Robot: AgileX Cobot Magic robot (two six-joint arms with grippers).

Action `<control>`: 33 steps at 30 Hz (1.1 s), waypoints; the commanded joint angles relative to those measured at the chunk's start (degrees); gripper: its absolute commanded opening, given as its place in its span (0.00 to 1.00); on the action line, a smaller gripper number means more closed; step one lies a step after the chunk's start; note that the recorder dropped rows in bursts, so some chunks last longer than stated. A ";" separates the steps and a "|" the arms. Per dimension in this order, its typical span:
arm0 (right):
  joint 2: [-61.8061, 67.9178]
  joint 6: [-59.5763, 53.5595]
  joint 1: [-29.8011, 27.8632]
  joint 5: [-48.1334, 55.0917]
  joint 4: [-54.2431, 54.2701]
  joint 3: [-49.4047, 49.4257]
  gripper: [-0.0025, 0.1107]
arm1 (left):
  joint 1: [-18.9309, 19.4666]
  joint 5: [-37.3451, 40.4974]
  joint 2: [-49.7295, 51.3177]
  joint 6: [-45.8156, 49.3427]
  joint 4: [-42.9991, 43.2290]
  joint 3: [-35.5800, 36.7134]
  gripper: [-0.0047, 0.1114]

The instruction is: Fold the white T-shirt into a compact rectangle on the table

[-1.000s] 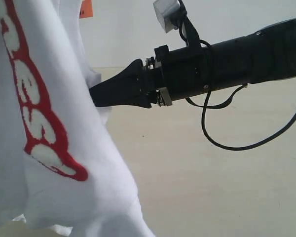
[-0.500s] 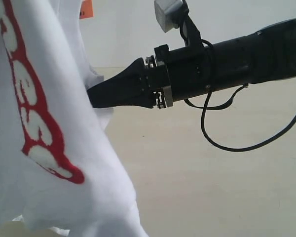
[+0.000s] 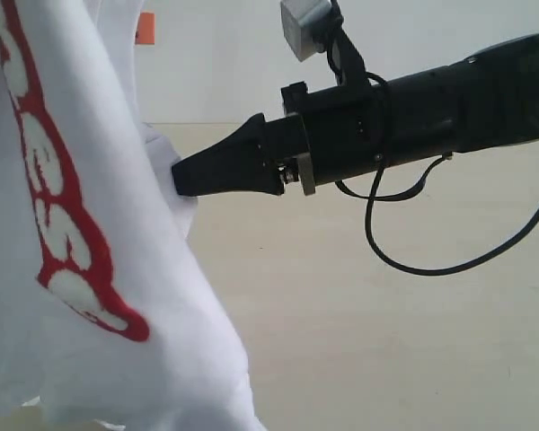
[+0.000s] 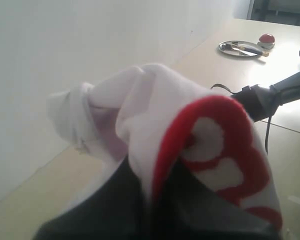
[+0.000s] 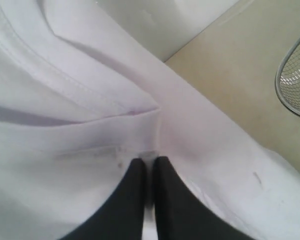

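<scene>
Above the table [image 3: 386, 350], the white T-shirt [image 3: 144, 305] hangs from the left gripper [image 4: 147, 200], clamped on bunched cloth, while the right gripper [image 5: 150, 165] pinches a seam fold, likely to spread it.

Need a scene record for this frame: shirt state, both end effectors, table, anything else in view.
shirt: white T-shirt held up, hanging bunched, not folded; red lettering band runs vertically
left end effector: shut on the shirt, fabric draped over it
right end effector: shut, pinching shirt fabric beside a seam
table: beige, bare below the right arm
other: wire-mesh basket on the table; metal plate farther off
</scene>
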 commanded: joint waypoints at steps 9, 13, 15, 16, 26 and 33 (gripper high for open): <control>-2.45 1.99 -5.79 0.68 0.44 0.12 0.02 | -0.12 0.44 -0.37 -0.85 1.63 0.13 0.08; -6.46 2.74 -8.45 0.68 -1.42 0.12 0.02 | -0.12 0.44 -0.37 -0.85 2.46 0.13 0.08; -8.33 3.65 -9.47 0.68 -1.93 0.12 0.02 | -0.12 0.44 -0.37 -0.85 3.49 0.13 0.08; -9.29 3.82 -9.90 0.68 -1.93 0.12 0.02 | -0.12 0.44 -0.37 -0.85 4.23 0.13 0.08; -15.25 8.10 -12.53 0.68 -3.88 -1.38 0.02 | -0.12 0.44 -0.37 -1.81 6.26 0.13 0.08; -17.33 11.56 -12.53 0.68 -5.32 -4.60 0.02 | -0.12 0.44 -0.37 -1.80 7.73 0.13 0.08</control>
